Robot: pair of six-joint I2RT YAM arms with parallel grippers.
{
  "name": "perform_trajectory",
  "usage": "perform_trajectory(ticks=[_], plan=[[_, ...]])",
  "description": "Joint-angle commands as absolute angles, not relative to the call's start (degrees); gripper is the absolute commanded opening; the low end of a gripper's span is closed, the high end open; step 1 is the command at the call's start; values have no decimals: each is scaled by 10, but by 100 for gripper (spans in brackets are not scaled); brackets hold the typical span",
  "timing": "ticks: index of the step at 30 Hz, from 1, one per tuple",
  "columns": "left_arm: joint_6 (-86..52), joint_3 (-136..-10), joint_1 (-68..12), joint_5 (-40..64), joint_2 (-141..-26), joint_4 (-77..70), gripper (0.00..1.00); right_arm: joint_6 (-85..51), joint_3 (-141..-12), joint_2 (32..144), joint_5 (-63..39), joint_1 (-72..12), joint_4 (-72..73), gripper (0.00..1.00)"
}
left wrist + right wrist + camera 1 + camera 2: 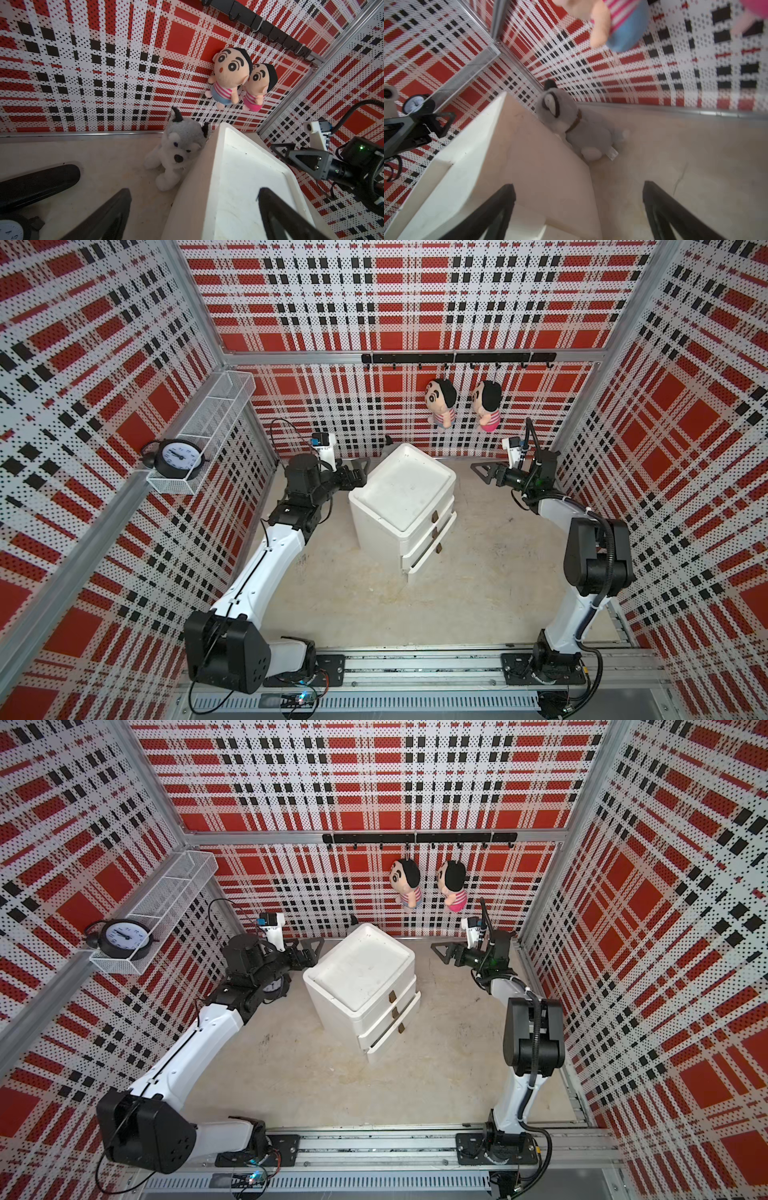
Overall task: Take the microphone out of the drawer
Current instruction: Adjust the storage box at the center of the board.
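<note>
Bottom drawer looks slightly open, microphone hidden — left claw (360,469) and right claw (484,472) gape empty; a tug may drag the cabinet (403,489).

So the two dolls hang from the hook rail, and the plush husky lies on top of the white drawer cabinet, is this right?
Not quite. The two dolls do hang from the hook rail, but the plush husky lies on the floor behind the white drawer cabinet, against it, not on top. The left wrist view shows this.
</note>
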State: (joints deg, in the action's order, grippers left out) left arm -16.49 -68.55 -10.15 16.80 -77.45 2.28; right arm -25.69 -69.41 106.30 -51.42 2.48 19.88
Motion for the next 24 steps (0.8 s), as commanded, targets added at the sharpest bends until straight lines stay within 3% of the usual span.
perform_trajectory(ticks=[1, 9, 17, 24], plan=[[-160, -733, -100, 198, -802, 29, 98, -220, -631, 1001, -399, 5, 162, 100], [-130, -802, -104, 217, -855, 94, 98, -201, -464, 858, -154, -74, 80, 100], [-103, -819, -114, 221, -887, 112, 98, -253, -381, 780, 32, -163, 28, 100], [-104, -810, -125, 250, -902, 97, 98, -299, -373, 820, 58, -203, 49, 100]])
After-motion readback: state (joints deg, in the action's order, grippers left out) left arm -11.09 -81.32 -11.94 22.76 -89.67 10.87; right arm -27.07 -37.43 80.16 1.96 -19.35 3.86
